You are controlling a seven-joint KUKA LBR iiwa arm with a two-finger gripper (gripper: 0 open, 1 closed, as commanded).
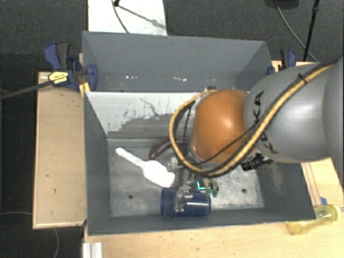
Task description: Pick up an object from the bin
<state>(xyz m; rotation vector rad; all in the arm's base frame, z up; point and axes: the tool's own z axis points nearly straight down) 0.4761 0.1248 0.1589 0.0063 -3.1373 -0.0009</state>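
My gripper [187, 189] hangs low near the bin's front wall, under the arm's orange cover. It is right over a dark blue cup [183, 205] that lies on its side on the bin floor, and it overlaps the cup's top edge. A white plastic scoop [148, 169] lies just left of the gripper, its handle pointing up and left. Behind the scoop sits a dark maroon curved thing [160, 147], partly hidden by the arm.
The arm and its cover hide the bin's right middle. Bare floor shows at the left of the bin and at the right front corner. The front wall is close in front of the blue cup.
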